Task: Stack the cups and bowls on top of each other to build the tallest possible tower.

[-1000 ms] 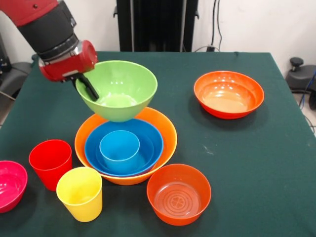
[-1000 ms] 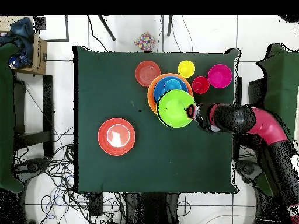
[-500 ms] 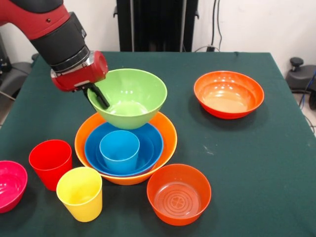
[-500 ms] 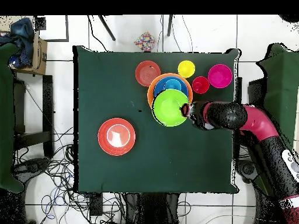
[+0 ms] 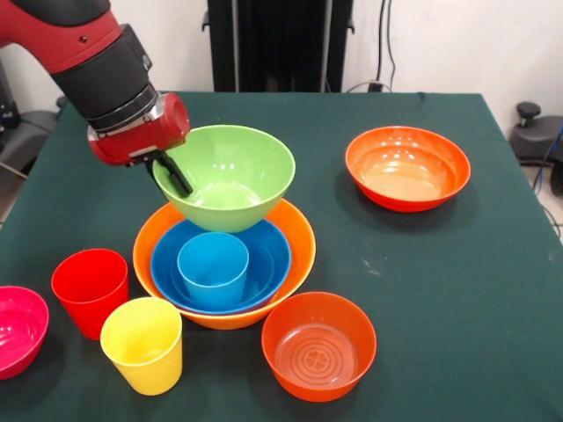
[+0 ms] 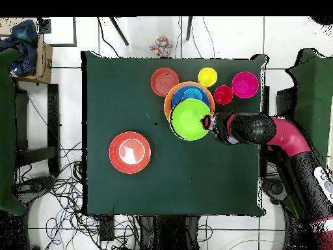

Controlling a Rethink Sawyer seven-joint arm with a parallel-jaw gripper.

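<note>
My gripper (image 5: 171,172) (image 6: 208,122) is shut on the left rim of the lime green bowl (image 5: 226,176) (image 6: 190,119), which hangs just above the far side of the tower. The tower has the large pale orange bowl (image 5: 294,236) (image 6: 170,99) at the bottom, a blue bowl (image 5: 264,249) inside it and a light blue cup (image 5: 212,265) (image 6: 190,95) in the middle. On the table in front stand a red cup (image 5: 90,290) (image 6: 223,95) and a yellow cup (image 5: 142,344) (image 6: 207,77). A magenta-pink bowl (image 5: 18,329) (image 6: 245,84) sits at the left edge.
Two red-orange bowls rest on the dark green cloth: one (image 5: 318,345) (image 6: 164,81) just in front of the tower, a wider one (image 5: 407,166) (image 6: 130,152) at the far right. The table's edge (image 5: 493,114) runs about a bowl's width behind that bowl.
Over the second the green bowl moved right and down toward the tower with my gripper. In the last half second it barely shifted, drifting slightly left.
</note>
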